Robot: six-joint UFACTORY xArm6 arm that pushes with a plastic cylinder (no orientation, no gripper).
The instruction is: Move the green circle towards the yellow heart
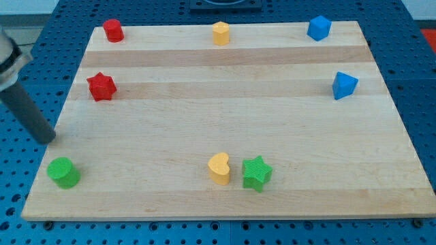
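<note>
Green circle [63, 172]: short cylinder with a flat round top, bright matte green, faint ridged texture on its side, standing upright near the wooden board's [225, 116] corner at the view's bottom left.

Yellow heart [219, 168]: lobed block, warm yellow, smooth top, well to the view's right of the green circle along the same bottom strip of the board.

Green star [257, 173]: pointed block, same green as the circle, just beside the yellow heart on its far side from the circle; whether the two touch cannot be told.

Red star [101, 86]: above the green circle, toward the view's top, near the board's left edge.

Red cylinder-like block [113, 30], yellow block [221, 33] of unclear shape, blue block [319, 28]: ranged along the view's top edge.

Blue triangular block [344, 85]: far from the circle, at the view's right.

Board: pale planks with visible grain, lying on a blue perforated surface [20, 156].

My tip [48, 139]: lower end of a dark, slanted rod, no fingers to open or close; it sits just above and slightly left of the green circle, apart from it, at the board's left edge.
</note>
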